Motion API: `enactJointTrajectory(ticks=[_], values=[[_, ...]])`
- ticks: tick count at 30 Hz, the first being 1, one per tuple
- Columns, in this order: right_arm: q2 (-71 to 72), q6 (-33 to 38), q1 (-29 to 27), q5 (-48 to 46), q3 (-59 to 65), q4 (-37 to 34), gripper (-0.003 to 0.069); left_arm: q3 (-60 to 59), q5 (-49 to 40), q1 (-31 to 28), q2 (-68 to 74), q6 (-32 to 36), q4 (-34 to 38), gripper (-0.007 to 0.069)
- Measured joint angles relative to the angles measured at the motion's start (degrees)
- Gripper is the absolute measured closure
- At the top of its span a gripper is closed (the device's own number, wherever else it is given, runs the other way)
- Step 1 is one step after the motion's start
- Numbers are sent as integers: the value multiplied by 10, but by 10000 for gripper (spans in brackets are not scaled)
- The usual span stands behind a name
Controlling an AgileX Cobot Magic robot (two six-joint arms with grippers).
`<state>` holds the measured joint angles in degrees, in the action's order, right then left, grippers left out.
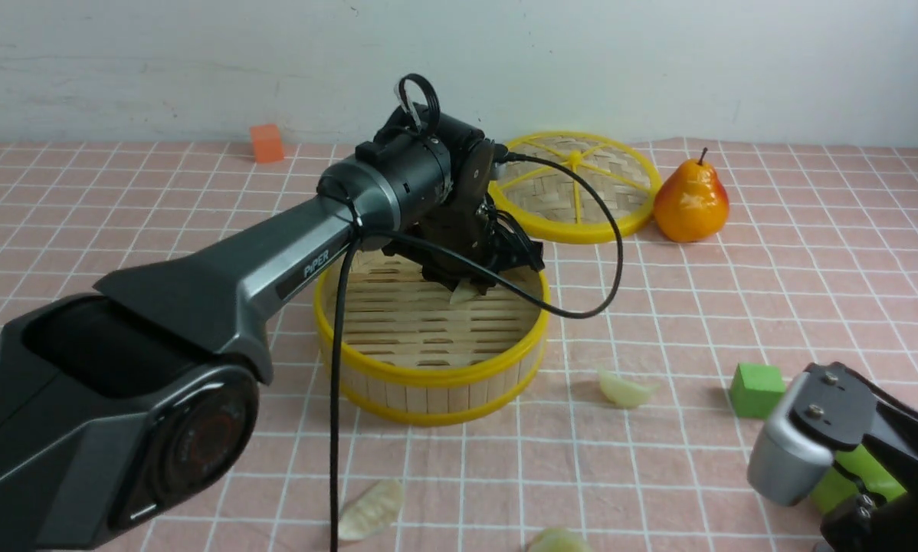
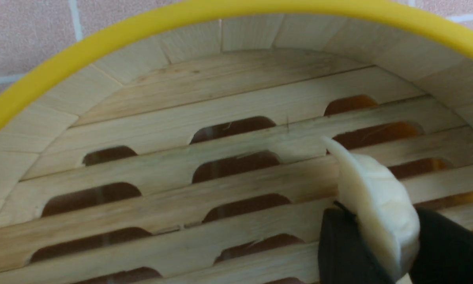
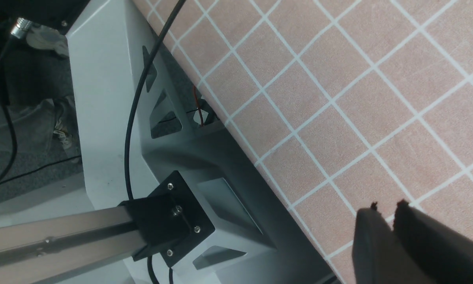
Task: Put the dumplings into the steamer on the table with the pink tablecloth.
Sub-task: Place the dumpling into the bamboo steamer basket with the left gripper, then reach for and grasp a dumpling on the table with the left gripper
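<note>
The steamer (image 1: 428, 383), a round bamboo basket with yellow rim bands, stands mid-table on the pink tablecloth (image 1: 658, 475). My left gripper (image 1: 476, 285) hangs over the far right part of its floor, opening around a pale dumpling (image 1: 463, 294). In the left wrist view this dumpling (image 2: 372, 185) sits upright between both black fingers of the left gripper (image 2: 378, 211), just above the slats inside the steamer wall (image 2: 252, 35). Three more dumplings lie on the cloth: one (image 1: 624, 389) right of the steamer, two (image 1: 371, 510) (image 1: 558, 541) near the front edge. My right gripper (image 3: 386, 205) is slightly open and empty over the cloth's edge.
The yellow-rimmed woven lid (image 1: 574, 188) lies behind the steamer, with a pear (image 1: 691, 201) to its right. An orange cube (image 1: 267, 143) sits at the back left, a green cube (image 1: 756, 389) front right. My right arm (image 1: 811, 445) fills the bottom right corner. The left arm's cable (image 1: 336, 429) hangs before the steamer.
</note>
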<state>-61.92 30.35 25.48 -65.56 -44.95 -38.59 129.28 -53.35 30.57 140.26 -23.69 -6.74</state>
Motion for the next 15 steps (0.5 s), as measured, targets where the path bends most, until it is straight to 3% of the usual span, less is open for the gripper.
enactJointTrajectory(ticks=[8, 15], values=[[0, 9, 0, 0, 0, 3, 575, 4, -16, 0, -6, 0, -2, 185], [0, 9, 0, 1, 0, 9, 570, 4, -115, -1, -128, 60, 7, 157]])
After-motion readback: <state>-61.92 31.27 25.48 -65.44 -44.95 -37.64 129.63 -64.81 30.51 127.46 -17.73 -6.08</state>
